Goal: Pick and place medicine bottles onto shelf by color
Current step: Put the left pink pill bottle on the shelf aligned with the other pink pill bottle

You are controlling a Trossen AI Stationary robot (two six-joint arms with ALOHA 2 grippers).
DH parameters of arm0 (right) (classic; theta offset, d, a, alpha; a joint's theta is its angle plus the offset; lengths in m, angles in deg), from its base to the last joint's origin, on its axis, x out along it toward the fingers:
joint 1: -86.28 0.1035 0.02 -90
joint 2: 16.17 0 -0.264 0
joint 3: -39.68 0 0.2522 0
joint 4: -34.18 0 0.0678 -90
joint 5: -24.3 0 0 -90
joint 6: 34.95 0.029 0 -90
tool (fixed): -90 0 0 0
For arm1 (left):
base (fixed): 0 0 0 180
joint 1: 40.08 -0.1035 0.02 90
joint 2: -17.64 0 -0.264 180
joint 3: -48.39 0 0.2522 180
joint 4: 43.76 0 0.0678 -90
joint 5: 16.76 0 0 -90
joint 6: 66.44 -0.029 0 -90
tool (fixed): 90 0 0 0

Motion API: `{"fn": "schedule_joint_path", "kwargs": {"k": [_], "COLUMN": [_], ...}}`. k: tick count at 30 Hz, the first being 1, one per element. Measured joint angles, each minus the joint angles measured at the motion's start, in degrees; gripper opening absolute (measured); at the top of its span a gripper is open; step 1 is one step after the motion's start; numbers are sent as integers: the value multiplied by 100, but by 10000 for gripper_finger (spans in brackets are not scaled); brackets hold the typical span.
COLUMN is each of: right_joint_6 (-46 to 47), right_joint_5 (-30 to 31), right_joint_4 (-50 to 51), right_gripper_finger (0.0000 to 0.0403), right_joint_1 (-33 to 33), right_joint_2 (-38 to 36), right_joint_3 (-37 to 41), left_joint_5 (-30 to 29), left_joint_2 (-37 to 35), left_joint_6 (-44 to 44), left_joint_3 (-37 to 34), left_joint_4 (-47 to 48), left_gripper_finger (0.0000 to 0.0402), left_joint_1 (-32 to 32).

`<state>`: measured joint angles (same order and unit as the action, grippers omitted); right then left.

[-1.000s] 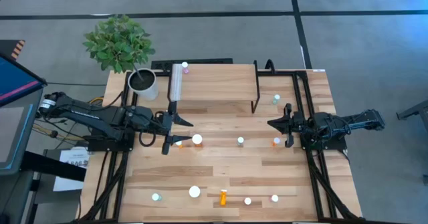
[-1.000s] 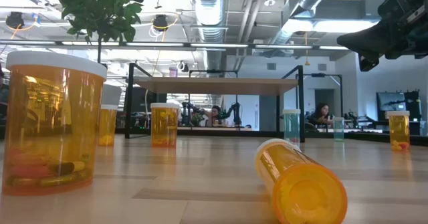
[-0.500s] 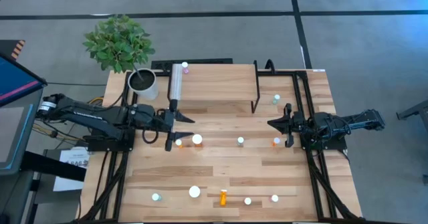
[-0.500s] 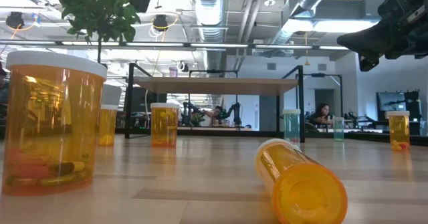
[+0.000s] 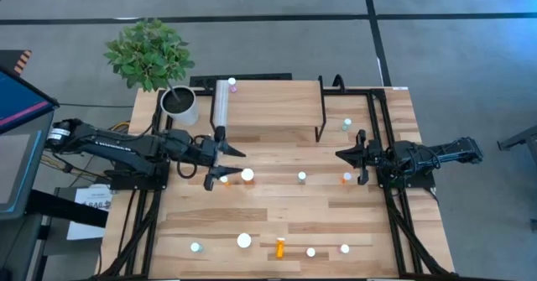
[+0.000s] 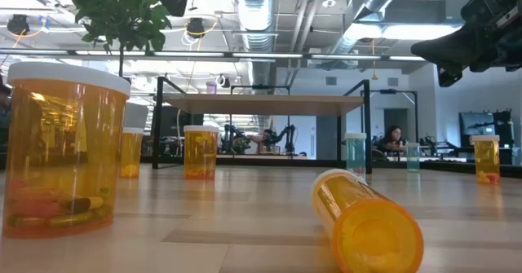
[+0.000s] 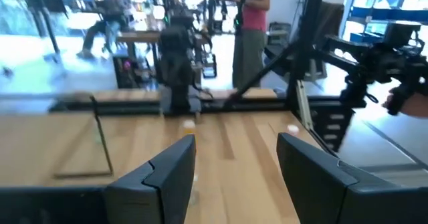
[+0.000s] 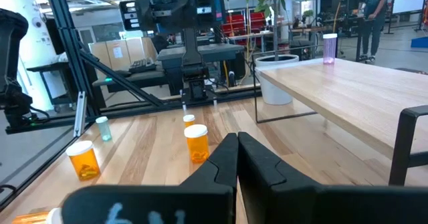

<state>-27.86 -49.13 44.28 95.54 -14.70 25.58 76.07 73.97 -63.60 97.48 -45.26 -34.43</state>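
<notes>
The shelf (image 5: 273,105) stands at the far middle of the table, with one pink bottle (image 5: 232,83) on its far left corner. Small bottles stand on the table: an orange one (image 5: 224,180) and a wide white-capped one (image 5: 247,175) near my left gripper (image 5: 233,163), a teal one (image 5: 302,177), and an orange one (image 5: 346,178) near my right gripper (image 5: 339,154). My left gripper is open and empty (image 7: 234,164), above the table just in front of the shelf. My right gripper is shut and empty (image 8: 235,150), at the right.
A potted plant (image 5: 179,103) stands left of the shelf. Near the front edge are a teal bottle (image 5: 195,248), a wide-capped orange one (image 5: 244,241), an orange one lying on its side (image 5: 280,247) and two more small bottles. A teal bottle (image 5: 346,124) stands right of the shelf.
My left gripper has barely moved, staying open. No bottle has moved.
</notes>
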Motion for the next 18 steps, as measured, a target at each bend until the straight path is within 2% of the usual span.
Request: {"fn": "schedule_joint_path", "kwargs": {"k": [4, 12, 18], "right_joint_6": [0, 639, 927], "right_joint_5": [0, 3, 7], "right_joint_4": [-143, -1793, -2348], "right_gripper_finger": [33, 33, 33], "right_joint_1": [0, 0, 0], "right_joint_2": [0, -2, -4], "right_joint_3": [-1, -1, -23], "left_joint_5": [-11, -53, -60], "left_joint_2": [0, -24, -24], "left_joint_6": [216, 276, 263], "left_joint_3": [0, 2, 2], "left_joint_4": [233, -237, -267], "left_gripper_finger": [199, 199, 199], "left_joint_1": [164, 557, 697]}}
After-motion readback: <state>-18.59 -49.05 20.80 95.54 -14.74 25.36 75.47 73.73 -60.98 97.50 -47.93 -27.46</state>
